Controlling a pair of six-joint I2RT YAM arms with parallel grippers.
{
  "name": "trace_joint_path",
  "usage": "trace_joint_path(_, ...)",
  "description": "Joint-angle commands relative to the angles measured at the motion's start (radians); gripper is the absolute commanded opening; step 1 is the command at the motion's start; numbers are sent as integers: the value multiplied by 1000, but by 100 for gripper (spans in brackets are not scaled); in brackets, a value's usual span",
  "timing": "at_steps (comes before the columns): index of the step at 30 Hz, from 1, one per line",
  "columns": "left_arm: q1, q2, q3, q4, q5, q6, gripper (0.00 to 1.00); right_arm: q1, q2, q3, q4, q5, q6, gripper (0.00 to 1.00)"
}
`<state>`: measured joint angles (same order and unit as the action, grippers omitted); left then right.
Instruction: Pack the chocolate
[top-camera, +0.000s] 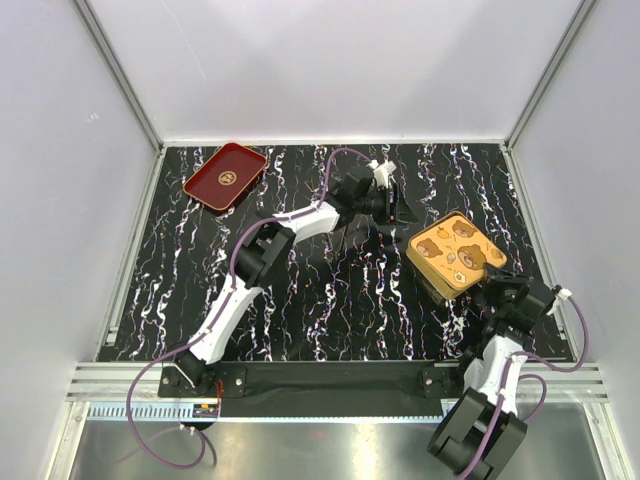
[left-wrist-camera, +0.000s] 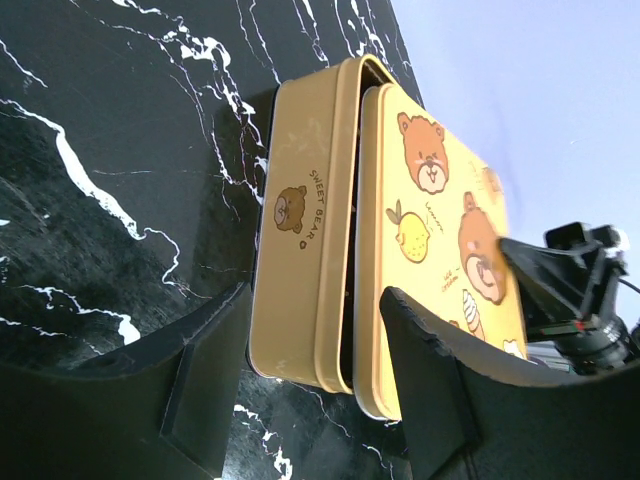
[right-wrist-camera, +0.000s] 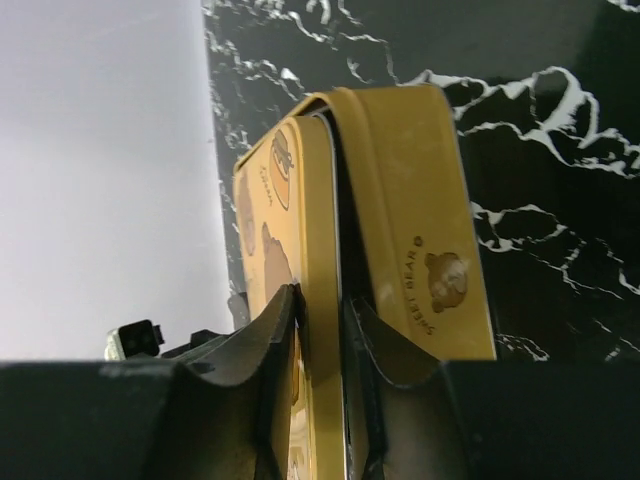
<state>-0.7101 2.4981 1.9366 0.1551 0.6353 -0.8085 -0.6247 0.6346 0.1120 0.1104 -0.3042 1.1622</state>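
Black, white-veined marble tabletop (top-camera: 330, 300) between white walls carries everything. We cannot say whether packing is nearly done or barely begun. No chocolate shows anywhere, and the inside of the yellow rectangular tin box (left-wrist-camera: 300, 250) is hidden under its bear-printed yellow lid (left-wrist-camera: 440, 230), which sits over it with a dark gap, not seated. Our right gripper (right-wrist-camera: 318, 300) pinches that lid's edge narrowly. Our left gripper (left-wrist-camera: 315, 300) hangs spread wide near the box's side. A glossy red rectangular tray (top-camera: 243, 163), well apart, shows only a small pale central mark.
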Motion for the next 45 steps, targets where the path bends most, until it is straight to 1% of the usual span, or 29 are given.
trace_joint_path(1, -5, -47, 2, 20, 15, 23, 60, -1, 62, 63, -87, 16, -67, 29)
trace_joint_path(5, -8, -50, 2, 20, 15, 23, 60, -1, 120, 97, -104, 30, -85, 32)
trace_joint_path(6, -9, -50, 4, 20, 17, 23, 60, -1, 135, 103, -133, 30, -93, 33)
trace_joint_path(10, -12, -51, 5, 20, 21, 23, 60, -1, 203, 106, -84, -4, -111, 33)
trace_joint_path(12, -14, -54, 2, 20, 21, 26, 60, -1, 203, 106, -71, -15, -119, 33)
trace_joint_path(15, -14, -54, -1, 18, 23, 29, 60, -1, 175, 121, -106, -13, -147, 34)
trace_joint_path(18, -17, -54, -2, 17, 23, 29, 60, -1, 132, 124, -164, 13, -159, 40)
trace_joint_path(20, -17, -58, -7, 12, 21, 31, 60, -1, 117, 117, -173, 20, -157, 43)
trace_joint_path(22, -17, -65, -11, 3, 21, 37, 60, -1, 117, 106, -173, 20, -151, 44)
trace_joint_path(23, -15, -80, -16, -41, 8, 60, 60, -1, 117, 106, -178, 23, -153, 44)
trace_joint_path(26, -11, -143, -42, -138, -98, 135, 61, -1, 116, 103, -187, 25, -154, 44)
trace_joint_path(27, -9, -165, -65, -152, -164, 152, 61, -1, 114, 104, -192, 30, -157, 44)
trace_joint_path(30, 0, -235, -82, -248, -258, 213, 61, -1, 112, 118, -213, 42, -164, 43)
trace_joint_path(33, 1, -287, -93, -322, -279, 262, 61, -1, 122, 117, -193, 47, -145, 43)
trace_joint_path(34, -3, -320, -134, -319, -275, 276, 61, -1, 131, 107, -157, 45, -130, 38)
trace_joint_path(36, -12, -361, -177, -301, -260, 287, 61, -1, 142, 92, -125, 42, -101, 35)
trace_joint_path(37, -14, -369, -195, -289, -250, 290, 61, -1, 143, 88, -120, 40, -93, 35)
trace_joint_path(39, -15, -377, -229, -270, -199, 284, 61, -1, 140, 75, -34, 43, -76, 34)
trace_joint_path(42, -26, -378, -257, -253, -145, 272, 61, -1, 134, 63, 7, 65, -45, 34)
trace_joint_path(45, -43, -377, -283, -210, -94, 253, 61, -1, 158, 72, 31, 65, -53, 36)
